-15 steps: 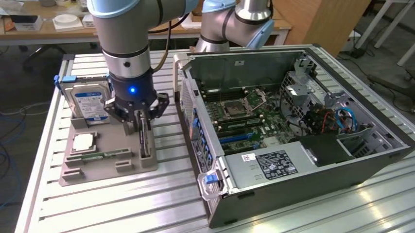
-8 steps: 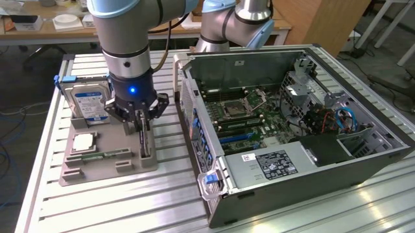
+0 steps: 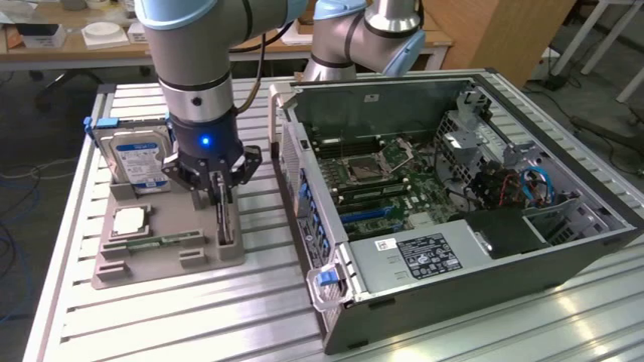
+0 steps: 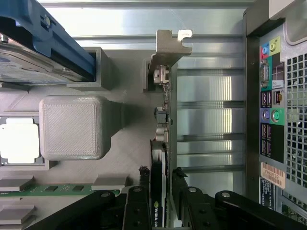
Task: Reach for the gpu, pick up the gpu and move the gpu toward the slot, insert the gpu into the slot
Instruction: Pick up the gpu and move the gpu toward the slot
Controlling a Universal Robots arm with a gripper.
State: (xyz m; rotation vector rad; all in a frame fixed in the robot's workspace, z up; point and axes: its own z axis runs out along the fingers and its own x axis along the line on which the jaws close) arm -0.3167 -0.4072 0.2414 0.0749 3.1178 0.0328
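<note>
Left to right in the exterior view: glossy blue-labelled hard drive upright on the matte grey printed tray; 1 thin dark gpu on edge along the tray's right side, gripper straddling it, jaws partly closed; open perforated-steel computer case beside the tray.

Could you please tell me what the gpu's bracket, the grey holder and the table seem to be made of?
The bracket of the gpu looks like bare sheet metal, probably steel: silvery, thin, bent. The holder seems to be matte grey plastic, likely 3D-printed: fine layer lines show. The table looks like brushed aluminium: pale, ribbed, reflective slats.
</note>
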